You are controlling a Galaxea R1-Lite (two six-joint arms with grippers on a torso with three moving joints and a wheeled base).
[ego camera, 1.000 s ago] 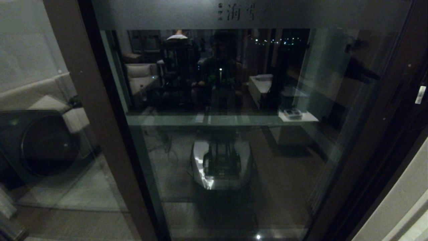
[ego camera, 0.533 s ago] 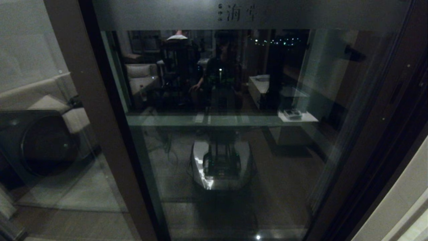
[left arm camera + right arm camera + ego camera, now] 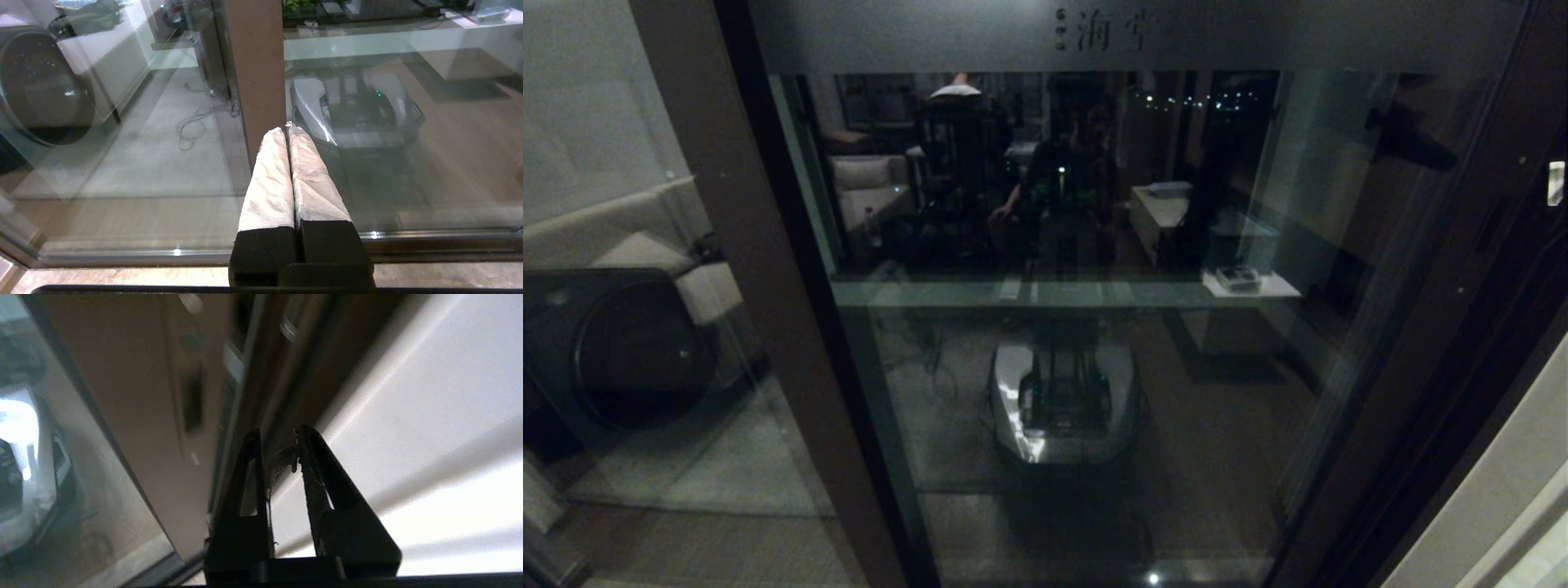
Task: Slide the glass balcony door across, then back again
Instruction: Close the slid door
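The glass balcony door (image 3: 1078, 367) fills the head view, its dark brown right stile (image 3: 1445, 327) close to the jamb. In the right wrist view that stile (image 3: 139, 388) shows a narrow dark handle slot (image 3: 193, 402) and small silver screws. My right gripper (image 3: 278, 433) is shut beside the stile's outer edge, past the slot, with nothing held. In the head view only a small pale piece (image 3: 1556, 184) of that arm shows at the right edge. My left gripper (image 3: 287, 128) is shut, its white-wrapped fingers empty and pointing at the foot of a plain brown stile (image 3: 255, 61).
A dark round-fronted machine (image 3: 637, 351) stands behind the left glass. The pane reflects my own base (image 3: 1062, 400) and the room. A pale wall (image 3: 1503, 490) runs along the right. The metal floor track (image 3: 408, 245) lies below the glass.
The pale piece of my right arm sits higher at the right edge than a second ago, and the arm's reflection has shifted. The door stands where it was.
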